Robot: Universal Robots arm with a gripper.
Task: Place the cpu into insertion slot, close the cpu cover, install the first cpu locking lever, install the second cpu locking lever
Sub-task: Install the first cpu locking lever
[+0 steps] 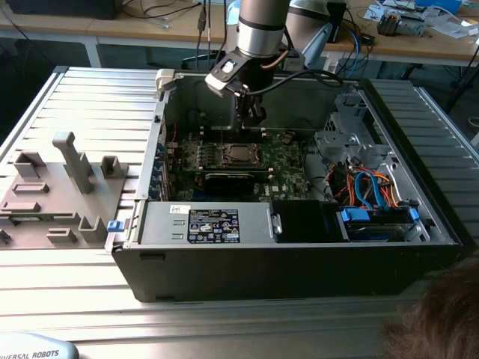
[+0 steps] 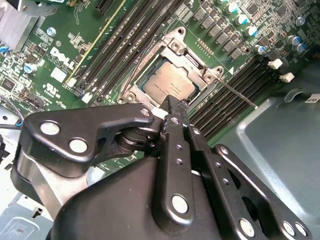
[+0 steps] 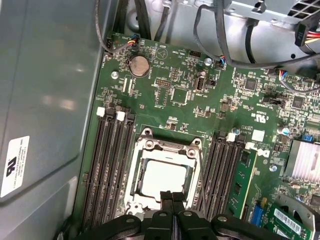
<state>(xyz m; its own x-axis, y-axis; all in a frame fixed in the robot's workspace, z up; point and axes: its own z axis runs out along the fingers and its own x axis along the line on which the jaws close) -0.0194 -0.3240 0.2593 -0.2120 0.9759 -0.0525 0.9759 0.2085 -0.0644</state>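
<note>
The cpu (image 2: 169, 86) (image 3: 164, 177) lies flat in the insertion slot (image 1: 241, 155) on the green motherboard (image 3: 170, 95), its silver top showing through the square window of the cpu cover (image 3: 167, 146) (image 2: 175, 42), which lies down around it. One thin wire locking lever (image 2: 237, 94) sticks out from the socket over the memory slots; another (image 2: 142, 60) runs along the opposite side. My gripper (image 1: 252, 122) (image 2: 172, 107) (image 3: 172, 200) hangs just above the socket's edge, fingers shut together with nothing between them.
The motherboard sits deep in an open black computer case (image 1: 299, 277). The power supply (image 1: 209, 224) and a drive cage with blue and orange cables (image 1: 374, 202) stand nearby. Memory slots (image 3: 112, 165) flank the socket. A grey fixture tray (image 1: 52, 194) lies outside. A person's hair (image 1: 441, 321) shows.
</note>
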